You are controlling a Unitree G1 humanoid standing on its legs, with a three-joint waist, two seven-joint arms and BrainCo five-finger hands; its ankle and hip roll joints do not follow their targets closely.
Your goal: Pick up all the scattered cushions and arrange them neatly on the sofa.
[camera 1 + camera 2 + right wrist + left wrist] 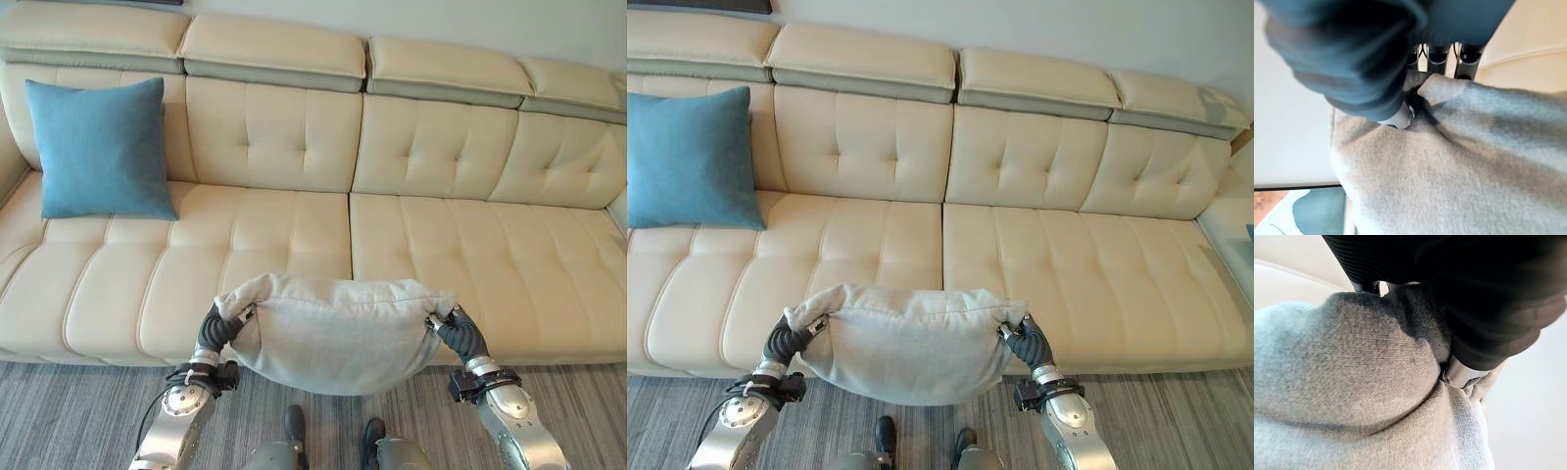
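Pale grey woven fabric cushion (335, 338) is held up in the air btwn both arms, just in front of the near edge of the cream tufted leather sofa (411, 245), roughly at its middle. It sags in a bowl shape, top edge pulled taut btwn the two grips. Left robot hand (221, 328) is clamped on the cushion's left top corner, fabric bunched under thumb and fingers (1462, 374). Right robot hand (460, 333) is clamped on the right top corner, fingers (1437, 56) pinching a fold of cloth. Square teal-blue fabric cushion (101, 147) stands upright at far left of the sofa, leaning on the backrest, bottom edge on the seat, well apart from the grey one. Grey striped carpet floor (78, 411) lies below, near side.
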